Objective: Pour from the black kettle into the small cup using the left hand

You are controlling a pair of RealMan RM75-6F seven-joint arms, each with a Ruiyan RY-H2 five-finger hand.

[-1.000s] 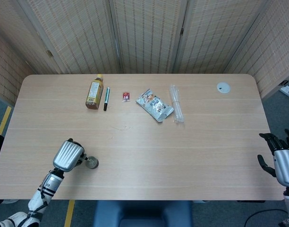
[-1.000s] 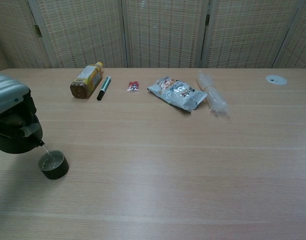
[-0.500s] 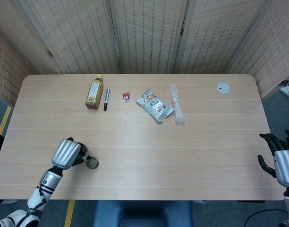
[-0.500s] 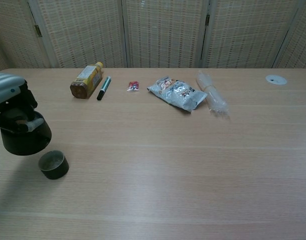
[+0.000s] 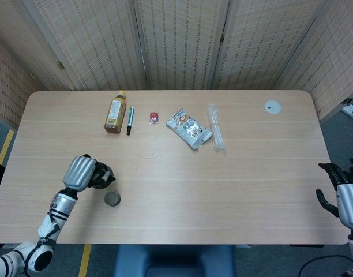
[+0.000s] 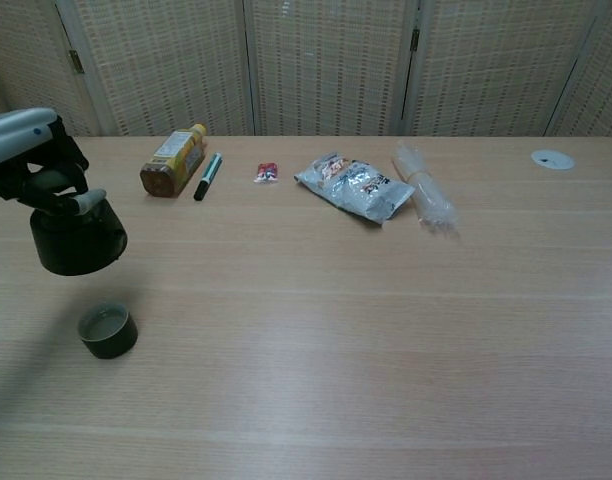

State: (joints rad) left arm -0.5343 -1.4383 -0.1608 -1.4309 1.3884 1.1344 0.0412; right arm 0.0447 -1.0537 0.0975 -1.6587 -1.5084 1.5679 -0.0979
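My left hand point(image 5: 79, 172) point(image 6: 31, 155) grips the black kettle point(image 6: 78, 236) point(image 5: 101, 176) by its top and holds it upright, lifted off the table near the front left. The small dark cup point(image 6: 107, 331) point(image 5: 112, 199) stands on the table just in front of and below the kettle, with liquid in it. My right hand point(image 5: 345, 193) hangs off the table's front right edge, fingers spread, holding nothing; it does not show in the chest view.
Along the far side lie an amber bottle point(image 5: 114, 113), a dark pen point(image 5: 130, 120), a small red packet point(image 5: 154, 118), a silver snack bag point(image 5: 189, 128) and a clear plastic bundle point(image 5: 215, 134). A white disc point(image 5: 272, 106) sits far right.
The kettle was tipped and pouring a stream into the cup; my left hand has since righted it, lifted it and moved it back from the cup. The right hand barely moved.
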